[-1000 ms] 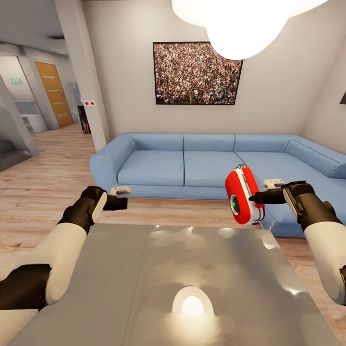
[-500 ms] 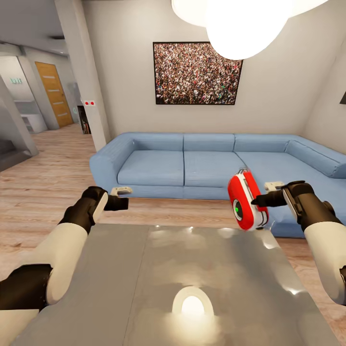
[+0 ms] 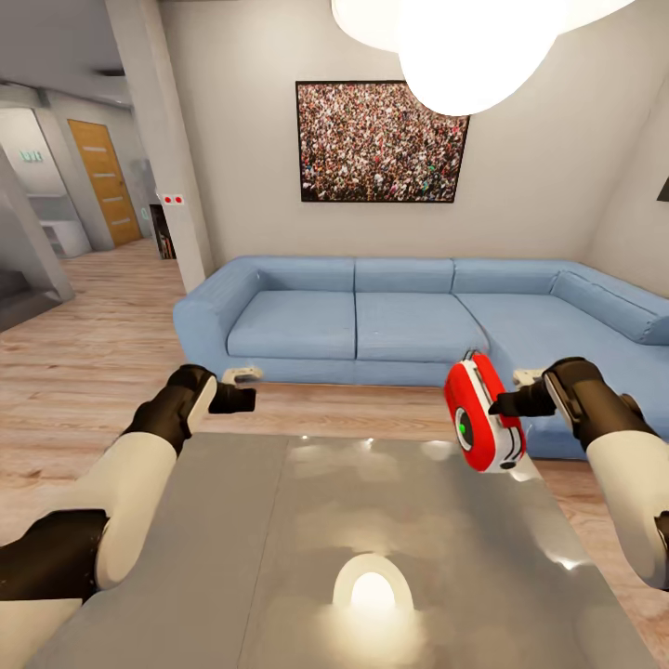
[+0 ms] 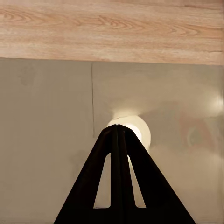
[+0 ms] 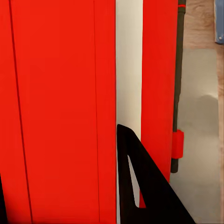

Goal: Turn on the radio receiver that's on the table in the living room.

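Note:
The radio receiver [image 3: 480,424], red with white trim and a green-centred dial, hangs upright just above the far right corner of the glossy grey table [image 3: 232,539]. My right gripper [image 3: 499,406] is shut on it from the right side. In the right wrist view the radio's red body [image 5: 60,107] sits between the black fingers [image 5: 140,186]. My left gripper [image 3: 245,390] hovers over the table's far left edge, shut and empty; its fingertips [image 4: 117,128] meet above the grey tabletop.
A blue L-shaped sofa [image 3: 372,321] stands just beyond the table. A framed crowd picture [image 3: 381,141] hangs on the beige wall, and a white pendant lamp [image 3: 465,42] hangs overhead. Wood floor runs left toward a pillar [image 3: 163,158] and a hallway door [image 3: 104,181].
My right gripper has lowered the radio and carried it slightly right, closer to the tabletop. The left gripper has drifted a little right and down.

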You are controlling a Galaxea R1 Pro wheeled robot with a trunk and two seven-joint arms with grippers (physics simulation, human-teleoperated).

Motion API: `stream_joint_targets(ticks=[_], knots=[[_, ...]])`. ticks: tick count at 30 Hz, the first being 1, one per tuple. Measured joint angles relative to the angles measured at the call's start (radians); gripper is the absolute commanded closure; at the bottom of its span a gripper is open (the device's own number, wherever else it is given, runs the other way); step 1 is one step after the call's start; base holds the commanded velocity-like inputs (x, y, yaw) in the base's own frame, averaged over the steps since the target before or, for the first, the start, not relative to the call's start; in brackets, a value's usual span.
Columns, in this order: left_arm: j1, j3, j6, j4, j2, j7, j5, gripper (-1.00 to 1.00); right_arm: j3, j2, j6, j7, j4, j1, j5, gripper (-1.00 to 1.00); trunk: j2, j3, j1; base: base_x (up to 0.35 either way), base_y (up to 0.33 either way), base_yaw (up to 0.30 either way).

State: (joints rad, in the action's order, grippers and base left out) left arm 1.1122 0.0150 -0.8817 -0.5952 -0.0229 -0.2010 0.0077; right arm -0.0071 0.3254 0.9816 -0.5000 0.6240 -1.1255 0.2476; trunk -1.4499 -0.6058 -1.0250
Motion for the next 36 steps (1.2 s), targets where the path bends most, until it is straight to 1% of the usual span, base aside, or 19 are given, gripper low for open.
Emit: stream_joint_targets(ticks=[6,10,13,16,18,19,20,21,24,27,36], knots=[[0.000,-0.001,0.002,0.031,0.020,0.000,0.000,1.00,0.000,-0.002,0.002,0.000,-0.036,0.000,-0.007,1.00,0.000,0.000,0.000,0.000,0.000,0.000],[0.000,-0.001,0.003,0.043,0.023,0.000,0.000,1.00,0.001,-0.005,-0.001,0.000,-0.102,0.000,-0.001,1.00,0.000,0.000,0.000,0.000,0.000,0.000],[0.000,-0.001,0.004,0.046,0.024,0.000,0.000,1.00,0.000,-0.007,-0.001,0.000,-0.127,0.000,-0.008,1.00,0.000,0.000,0.000,0.000,0.000,0.000],[0.000,-0.001,0.004,0.046,0.026,0.000,0.001,1.00,0.001,-0.008,-0.003,-0.001,-0.149,0.000,-0.004,1.00,0.000,0.000,0.000,0.000,0.000,0.000],[0.000,-0.001,0.004,0.046,0.036,0.000,0.001,1.00,0.001,-0.011,-0.004,-0.001,-0.169,0.000,-0.006,1.00,0.000,0.000,0.000,0.000,0.000,0.000],[0.000,-0.001,0.004,0.047,0.048,0.000,0.001,1.00,0.001,-0.012,-0.005,-0.001,-0.192,0.000,-0.011,1.00,0.000,0.000,0.000,0.000,0.000,0.000],[0.000,-0.001,0.004,0.047,0.049,0.000,-0.001,1.00,0.001,-0.012,-0.009,0.000,-0.197,0.000,-0.004,1.00,0.000,0.000,0.000,0.000,0.000,0.000],[0.000,-0.001,0.004,0.047,0.050,0.000,-0.001,1.00,0.001,-0.012,-0.015,0.000,-0.202,0.000,0.000,1.00,0.000,0.000,0.000,0.000,0.000,0.000],[0.000,-0.001,0.004,0.048,0.051,0.000,-0.001,1.00,-0.001,-0.012,-0.028,-0.002,-0.210,0.000,-0.007,1.00,0.000,0.000,0.000,0.000,0.000,0.000],[0.000,-0.001,0.004,0.048,0.052,0.000,0.000,1.00,-0.001,-0.012,-0.038,-0.003,-0.212,0.000,-0.003,1.00,0.000,0.000,0.000,0.000,0.000,0.000],[0.000,-0.001,0.006,0.065,0.049,0.000,-0.002,1.00,-0.001,-0.012,-0.047,-0.005,-0.215,0.000,-0.007,1.00,0.000,0.000,0.000,0.000,0.000,0.000]])
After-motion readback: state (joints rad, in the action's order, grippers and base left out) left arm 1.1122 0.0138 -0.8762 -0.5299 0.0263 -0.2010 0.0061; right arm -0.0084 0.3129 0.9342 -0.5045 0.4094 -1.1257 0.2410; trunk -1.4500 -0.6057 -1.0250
